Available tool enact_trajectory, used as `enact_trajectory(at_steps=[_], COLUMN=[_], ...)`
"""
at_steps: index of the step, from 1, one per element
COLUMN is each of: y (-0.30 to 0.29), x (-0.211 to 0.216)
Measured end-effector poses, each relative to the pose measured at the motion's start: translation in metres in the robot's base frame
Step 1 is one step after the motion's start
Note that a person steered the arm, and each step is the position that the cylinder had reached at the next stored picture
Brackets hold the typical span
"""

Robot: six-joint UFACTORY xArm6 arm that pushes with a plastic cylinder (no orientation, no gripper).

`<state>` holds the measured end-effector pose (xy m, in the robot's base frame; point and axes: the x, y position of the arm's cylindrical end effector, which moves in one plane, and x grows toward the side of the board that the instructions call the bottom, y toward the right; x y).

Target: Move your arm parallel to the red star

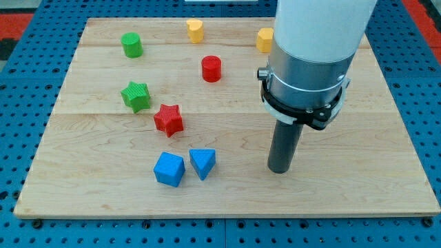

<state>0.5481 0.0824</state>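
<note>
Eight blocks: two red, two green, two yellow, two blue.

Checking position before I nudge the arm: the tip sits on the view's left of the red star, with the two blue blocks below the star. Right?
Not quite. The camera view shows my tip on the view's right of the red star, not its left. The blue cube and blue triangular block do lie below the star.

Bright, even light from overhead. My tip casts only a faint, soft shadow toward 6 o'clock. Focus is sharp throughout.
</note>
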Motion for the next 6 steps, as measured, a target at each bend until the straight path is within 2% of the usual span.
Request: enact_trajectory(at_steps=[3, 4, 5, 6], y=[0.024, 0.024, 0.024, 0.013], x=[0.003, -0.011, -0.039, -0.085])
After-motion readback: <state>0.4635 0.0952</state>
